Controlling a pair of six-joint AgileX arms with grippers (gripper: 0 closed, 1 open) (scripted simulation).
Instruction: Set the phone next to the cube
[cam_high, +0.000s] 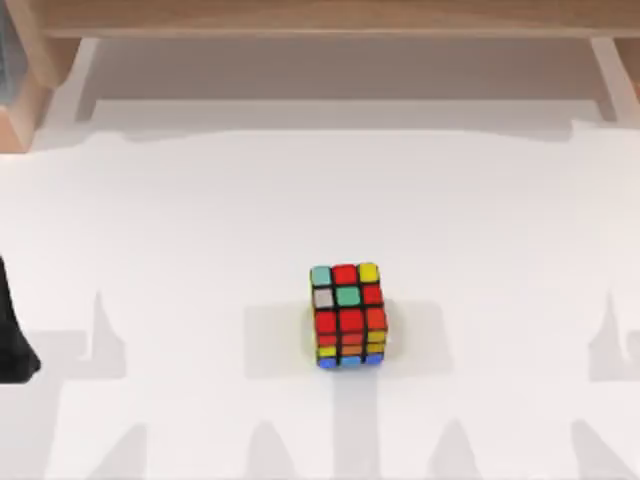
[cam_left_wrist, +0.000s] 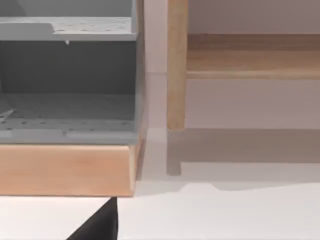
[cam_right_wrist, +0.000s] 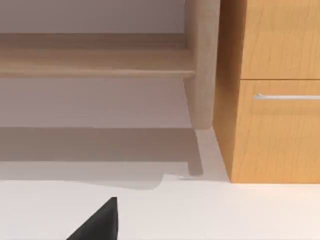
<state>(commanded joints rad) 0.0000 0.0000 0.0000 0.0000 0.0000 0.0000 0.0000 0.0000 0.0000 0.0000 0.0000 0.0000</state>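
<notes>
The cube (cam_high: 347, 315) sits alone on the white table (cam_high: 200, 220) (near the middle). My left arm (cam_high: 12, 335) waits at the left edge — I cannot tell how wide its gripper is.

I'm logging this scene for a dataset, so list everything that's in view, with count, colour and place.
cube: one, mixed red, yellow, green, teal, blue and white stickers with black lines, near the table's middle.
table: one, white.
shelf unit: one, grey inside with a light wood base, seen from the left wrist.
cabinet: one, orange-brown wood with a silver handle, seen from the right wrist.
wooden frame: one, light wood, along the table's far edge.
left arm: one, black, at the table's left edge.
</notes>
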